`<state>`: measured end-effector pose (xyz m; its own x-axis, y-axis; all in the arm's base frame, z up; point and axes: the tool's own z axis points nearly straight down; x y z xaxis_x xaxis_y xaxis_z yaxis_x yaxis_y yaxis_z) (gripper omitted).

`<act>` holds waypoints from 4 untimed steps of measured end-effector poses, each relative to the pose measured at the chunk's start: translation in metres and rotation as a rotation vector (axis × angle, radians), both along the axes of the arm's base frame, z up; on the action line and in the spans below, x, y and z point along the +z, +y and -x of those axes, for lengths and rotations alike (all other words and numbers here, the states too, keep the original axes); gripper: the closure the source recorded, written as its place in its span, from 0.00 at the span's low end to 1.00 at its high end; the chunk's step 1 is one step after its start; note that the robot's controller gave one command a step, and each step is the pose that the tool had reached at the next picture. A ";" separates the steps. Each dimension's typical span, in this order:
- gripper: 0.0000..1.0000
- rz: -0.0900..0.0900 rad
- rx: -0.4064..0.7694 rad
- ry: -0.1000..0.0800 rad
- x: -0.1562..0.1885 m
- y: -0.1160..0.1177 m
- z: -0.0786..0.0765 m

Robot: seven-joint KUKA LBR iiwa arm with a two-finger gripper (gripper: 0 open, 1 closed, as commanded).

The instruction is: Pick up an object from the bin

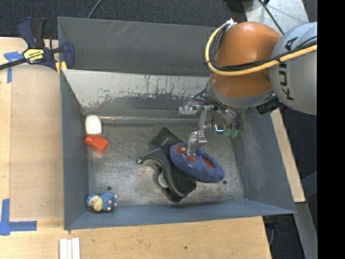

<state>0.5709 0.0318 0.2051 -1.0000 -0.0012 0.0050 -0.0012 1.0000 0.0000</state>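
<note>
blue soft thing (200, 166): a padded, slipper-shaped piece of blue cloth lying on the bin floor, right of the middle, with its long side running from upper left down to lower right; a small reddish patch shows at its upper left end
my gripper (195, 142): low in the bin, its tip right at the upper left end of the blue soft thing, at or just above the cloth; whether it touches i cannot tell
my grip: i cannot tell from this view whether it is open or closed, and nothing shows clearly held in it
black curved thing (173, 182): lies just left of and below the blue soft thing, partly under its edge, with one thin arm reaching out to the left
dark flat piece (162, 139): a tilted square shape on the floor just left of my gripper, above the black curved thing
orange block (97, 143): near the left wall, well apart from my gripper
white block (93, 125): just above the orange block, nearly touching it
blue and cream toy (101, 202): small, in the lower left corner, alone
bin (135, 47): grey metal, with sloping walls and a scratched floor
my wrist: the orange cover (245, 53) with a yellow cable (237, 67) looped round it hangs over the bin's upper right part
</note>
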 end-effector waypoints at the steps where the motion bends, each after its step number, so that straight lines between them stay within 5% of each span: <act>1: 0.00 0.000 0.238 -0.008 -0.104 -0.003 -0.014; 2: 0.00 0.002 0.058 -0.026 -0.126 -0.007 -0.001; 3: 1.00 0.000 0.058 -0.024 -0.124 -0.005 -0.001; 4: 1.00 0.000 0.036 -0.017 0.003 -0.003 -0.005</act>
